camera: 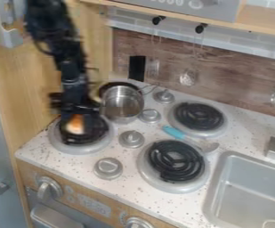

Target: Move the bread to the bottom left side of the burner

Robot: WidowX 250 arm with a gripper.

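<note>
Here, the bread [76,124] is at the jaws' lower end.

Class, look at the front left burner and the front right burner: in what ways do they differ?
The front left burner has the bread and the black claw over its coils; the front right burner has nothing over it.
The front left burner is beside the wooden side panel, the front right burner beside the sink.
Both have black coils within a grey ring.
</note>
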